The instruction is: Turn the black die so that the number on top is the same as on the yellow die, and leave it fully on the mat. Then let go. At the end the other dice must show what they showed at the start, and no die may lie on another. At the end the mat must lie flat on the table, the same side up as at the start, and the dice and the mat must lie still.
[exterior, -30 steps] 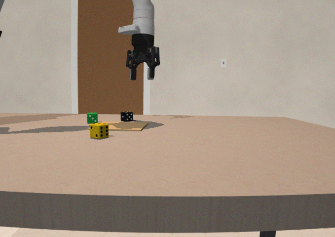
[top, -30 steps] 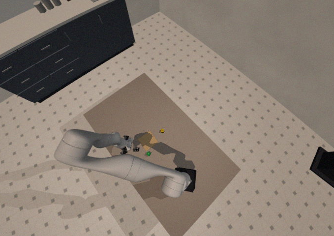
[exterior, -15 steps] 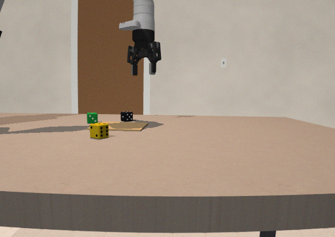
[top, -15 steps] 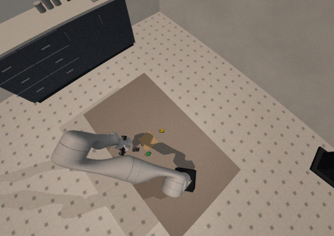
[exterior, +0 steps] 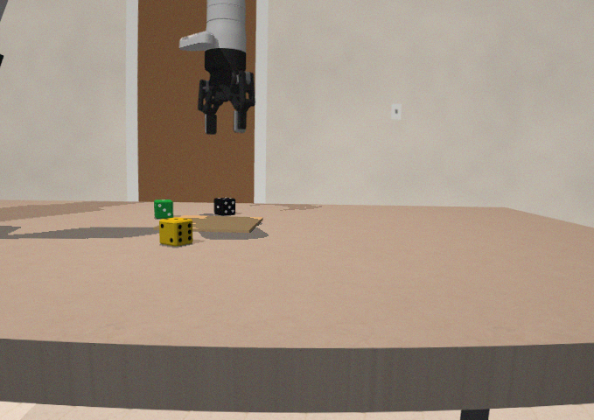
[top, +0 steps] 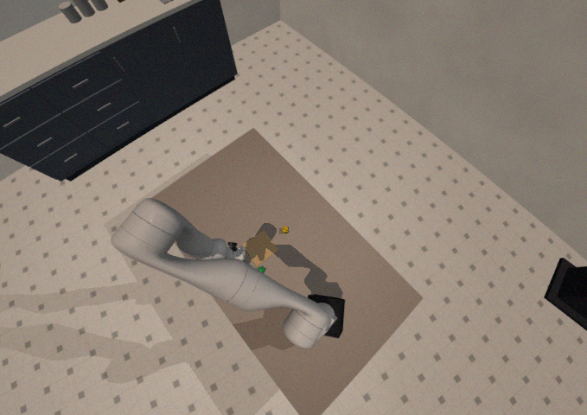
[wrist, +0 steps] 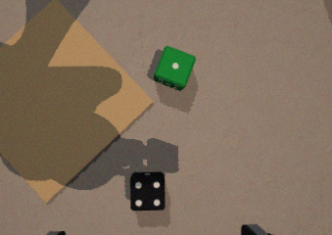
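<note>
The black die [wrist: 147, 191] lies on the bare table just off the tan mat [wrist: 56, 98], with four pips on top. It also shows in the exterior view [exterior: 224, 206], behind the mat [exterior: 226, 223]. The yellow die [exterior: 176, 231] sits in front of the mat, off it; its top face is not readable. It is a small speck in the top view [top: 284, 229]. My gripper [exterior: 226, 126] is open and empty, high above the black die. Only its fingertips show at the bottom edge of the wrist view.
A green die [wrist: 174, 68] with one pip on top lies on the table beside the mat's corner; it also shows in the exterior view [exterior: 163, 208]. The arm's base [top: 325, 313] stands on the table, at the left in the exterior view. The arm's shadow covers much of the mat.
</note>
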`<state>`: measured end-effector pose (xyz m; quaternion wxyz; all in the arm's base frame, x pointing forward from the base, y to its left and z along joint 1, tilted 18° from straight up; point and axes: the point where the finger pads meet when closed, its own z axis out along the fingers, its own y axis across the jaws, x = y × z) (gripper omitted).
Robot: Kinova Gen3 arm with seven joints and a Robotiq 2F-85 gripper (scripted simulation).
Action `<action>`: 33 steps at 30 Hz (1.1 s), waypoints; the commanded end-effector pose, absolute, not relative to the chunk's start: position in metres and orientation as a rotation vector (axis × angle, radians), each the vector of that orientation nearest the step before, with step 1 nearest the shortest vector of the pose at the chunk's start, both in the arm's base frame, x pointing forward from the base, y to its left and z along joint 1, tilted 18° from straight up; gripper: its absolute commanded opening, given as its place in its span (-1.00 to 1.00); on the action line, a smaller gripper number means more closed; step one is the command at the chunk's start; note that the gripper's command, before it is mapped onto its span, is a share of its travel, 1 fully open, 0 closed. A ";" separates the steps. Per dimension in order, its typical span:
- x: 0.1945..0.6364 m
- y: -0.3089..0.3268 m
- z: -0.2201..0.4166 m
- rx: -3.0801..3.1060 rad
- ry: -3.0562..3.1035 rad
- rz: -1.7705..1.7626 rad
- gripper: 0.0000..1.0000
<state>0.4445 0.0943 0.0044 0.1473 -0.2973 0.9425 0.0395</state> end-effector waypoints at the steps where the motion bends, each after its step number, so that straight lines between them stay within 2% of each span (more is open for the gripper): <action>1: 0.445 0.091 0.005 -0.844 2.714 0.112 1.00; 17: 0.446 0.091 0.005 -0.844 2.714 0.112 1.00; 25: 0.458 0.098 -0.040 -0.844 2.714 0.112 1.00; 26: 0.458 0.098 -0.040 -0.844 2.714 0.112 -0.07; 33: 0.458 0.098 -0.040 -0.844 2.714 0.112 -0.07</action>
